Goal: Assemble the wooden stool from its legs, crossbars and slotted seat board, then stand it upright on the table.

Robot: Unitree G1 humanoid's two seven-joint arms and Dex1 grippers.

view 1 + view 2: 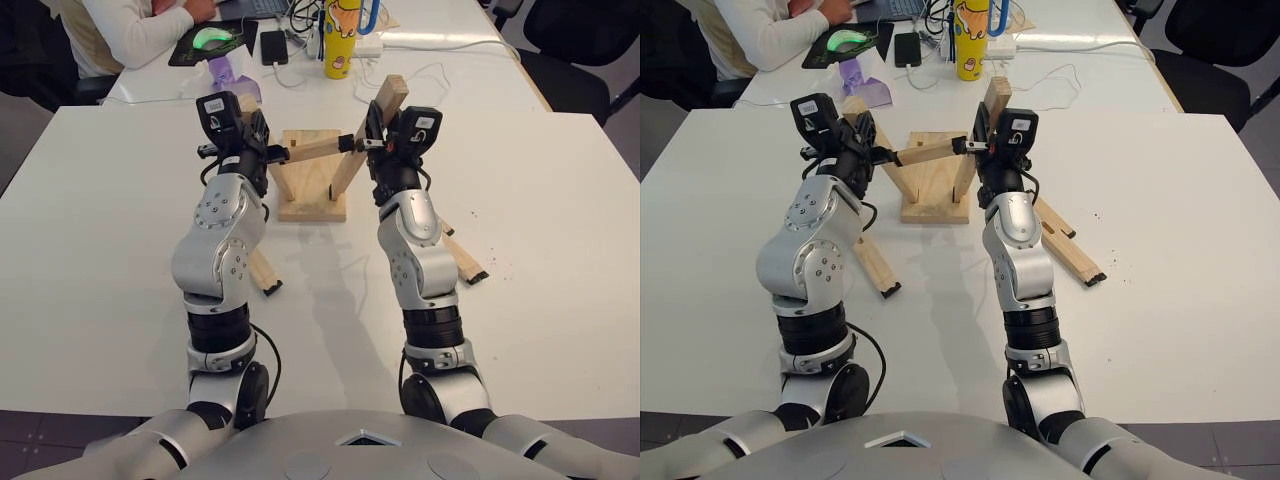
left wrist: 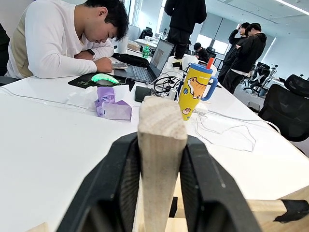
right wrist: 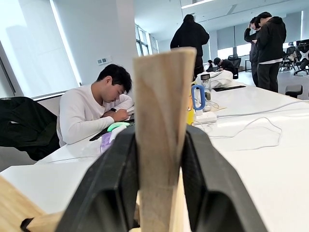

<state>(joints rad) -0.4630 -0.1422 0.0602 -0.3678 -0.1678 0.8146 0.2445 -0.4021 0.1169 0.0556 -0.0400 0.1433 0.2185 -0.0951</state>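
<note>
Nearest, spare sticks lie flat at 5 o'clock of the seat board, a lone stick at 7 o'clock. Beyond, left gripper clamps the left leg, right gripper the right leg, both rising from the board, crossbar between. Light, stiff wood, likely grippy: hold mid-length, joints may wobble

Head feeds: bright, even overhead light. The white desk reads clean, no blown glare. Soft, faint shadows lie under both arms.

Left wrist feed: I see the left end effector fingers blurred around the left leg; the room behind is sharp.

Right wrist feed: the windows wash out white. The right end effector and right leg are soft.
</note>
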